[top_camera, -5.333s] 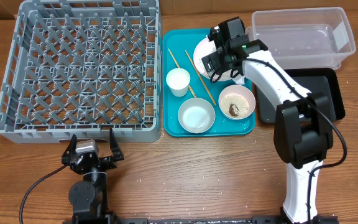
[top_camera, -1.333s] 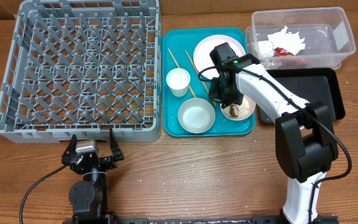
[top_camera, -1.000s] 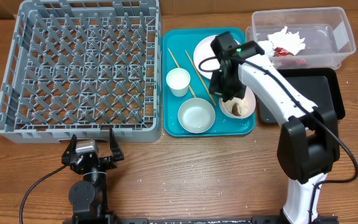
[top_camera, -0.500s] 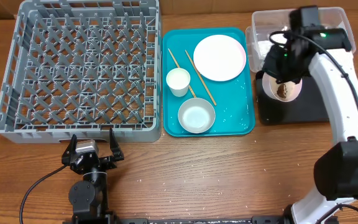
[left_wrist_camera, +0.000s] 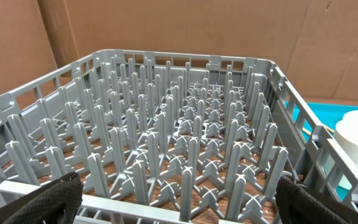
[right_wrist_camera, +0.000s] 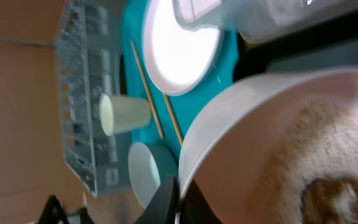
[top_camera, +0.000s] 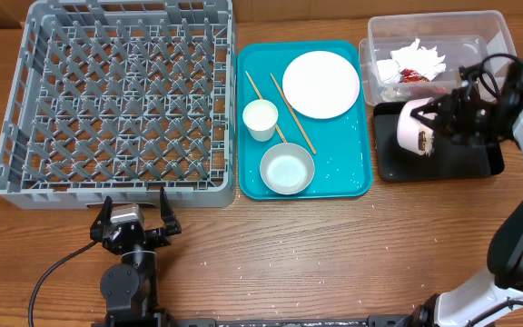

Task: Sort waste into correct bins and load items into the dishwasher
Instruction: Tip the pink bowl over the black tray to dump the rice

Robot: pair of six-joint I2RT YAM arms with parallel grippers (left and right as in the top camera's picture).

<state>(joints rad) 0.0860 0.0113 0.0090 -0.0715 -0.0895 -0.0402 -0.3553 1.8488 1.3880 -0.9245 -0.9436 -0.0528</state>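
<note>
My right gripper [top_camera: 438, 125] is shut on the rim of a white bowl [top_camera: 415, 127], which it holds tipped on its side over the black tray [top_camera: 443, 162]. In the right wrist view the fingers [right_wrist_camera: 169, 194] pinch that rim, and rice and a brown lump [right_wrist_camera: 329, 194] cling inside the bowl [right_wrist_camera: 247, 143]. The clear tub [top_camera: 493, 36] holds a napkin [top_camera: 422, 52] and a red-and-white wrapper [top_camera: 413, 75]. A plate [top_camera: 320, 84], cup [top_camera: 260, 119], second bowl [top_camera: 287, 169] and chopsticks [top_camera: 294, 114] lie on the teal tray [top_camera: 343, 177]. My left gripper [top_camera: 134, 221] stands open before the grey dish rack [top_camera: 116, 100].
The rack [left_wrist_camera: 179, 124] fills the left wrist view, with my left gripper [left_wrist_camera: 179, 208] wide open at its near wall. The clear tub sits directly behind the black tray.
My right gripper lifted the bowl off the teal tray, carried it right over the black tray and tipped it onto its side. The left arm has not moved.
</note>
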